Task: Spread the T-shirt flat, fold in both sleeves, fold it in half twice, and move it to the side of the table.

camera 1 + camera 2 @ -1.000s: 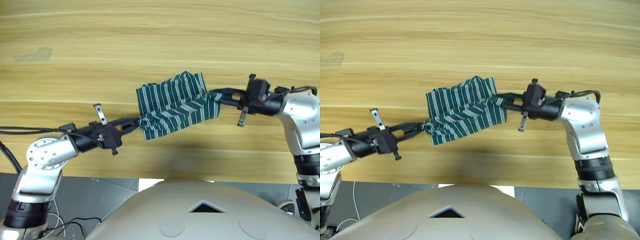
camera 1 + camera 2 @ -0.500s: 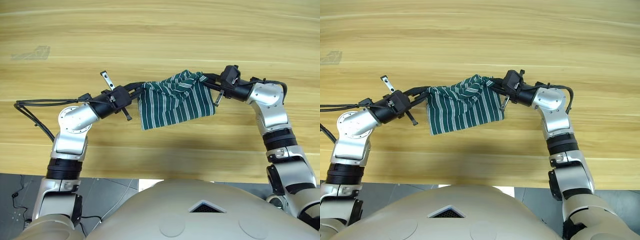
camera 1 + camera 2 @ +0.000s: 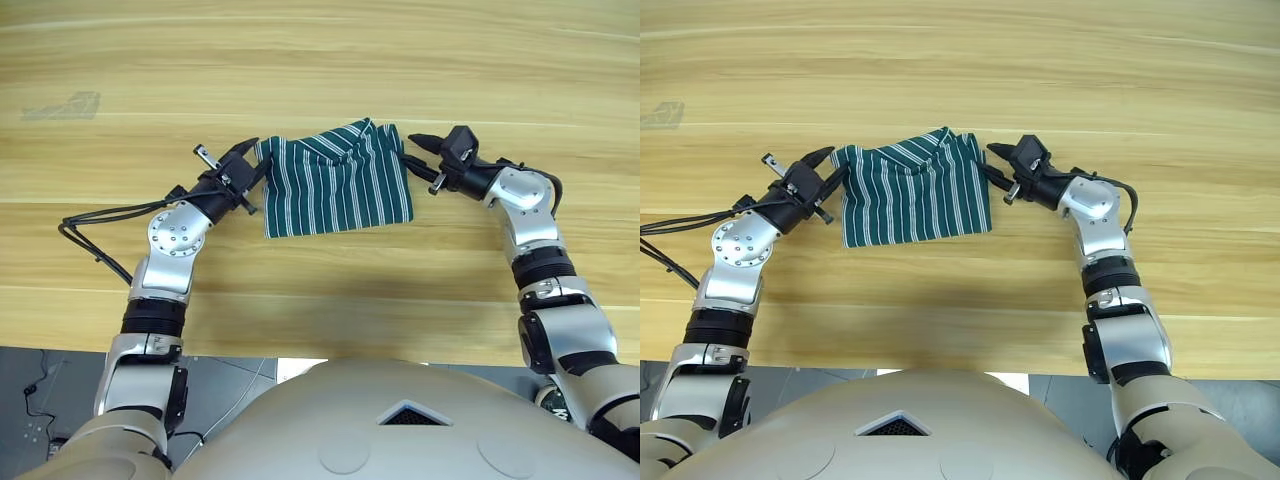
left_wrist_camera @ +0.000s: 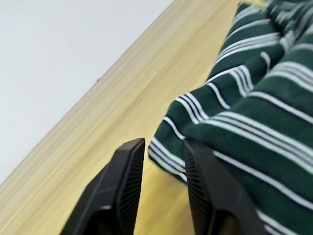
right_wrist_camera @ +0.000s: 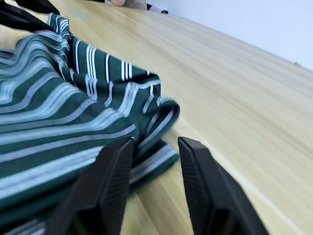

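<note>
T-shirt: a green one with white stripes, folded into a compact, roughly rectangular bundle. It lies on the table between the 2 claws.
Long axis: runs from one claw across to the other. The bundle is a little wider along that line than it is deep.
Stripes: cross the long axis, going from the far edge to the near edge.
Far edge: bunched into a raised fold with a small peak, closer to the right claw than to the left.
Near edge: fairly straight and slightly slanted. The corner on the right claw's side sits a bit farther from the robot than the corner on the left claw's side.
Left claw: partly open at the shirt's far corner on its side and pointing in toward the cloth. Its 2 fingers hold nothing, and the striped hem lies just beyond their tips.
Right claw: also partly open and gripping nothing, at the opposite far corner. The cloth corner lies just ahead of the gap between its fingers.
</note>
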